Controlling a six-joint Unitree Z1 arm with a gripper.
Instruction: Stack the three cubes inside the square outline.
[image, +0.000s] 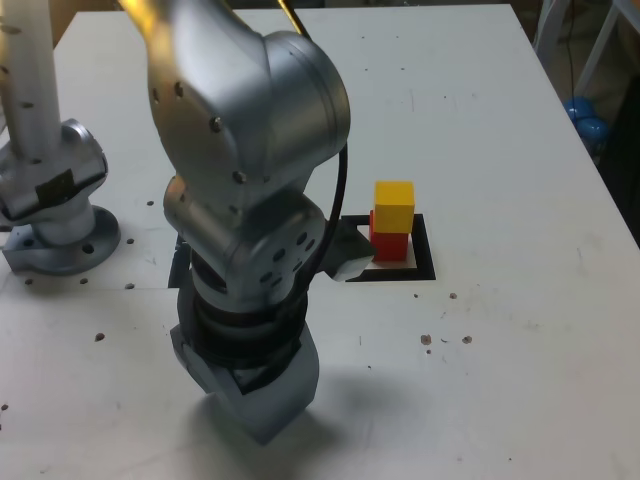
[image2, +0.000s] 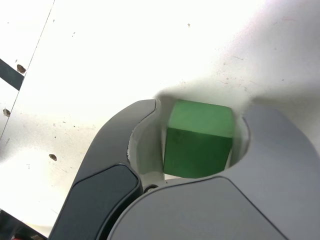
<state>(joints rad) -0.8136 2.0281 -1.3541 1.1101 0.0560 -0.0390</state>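
Observation:
The green cube (image2: 200, 145) sits on the white table between the two dark jaws of my gripper (image2: 202, 107), which press in on both of its sides. In the exterior view the gripper (image: 252, 405) points down at the table near the front, and the arm hides the green cube there. To the exterior view's right, the yellow cube (image: 394, 203) rests squarely on the red cube (image: 390, 245). That stack stands inside the square outline (image: 425, 255) of black tape.
The arm's round base (image: 60, 215) is bolted to the table at the exterior view's left. A straight strip of black tape (image2: 10, 74) shows in the wrist view. Blue objects (image: 585, 118) lie beyond the table's right edge.

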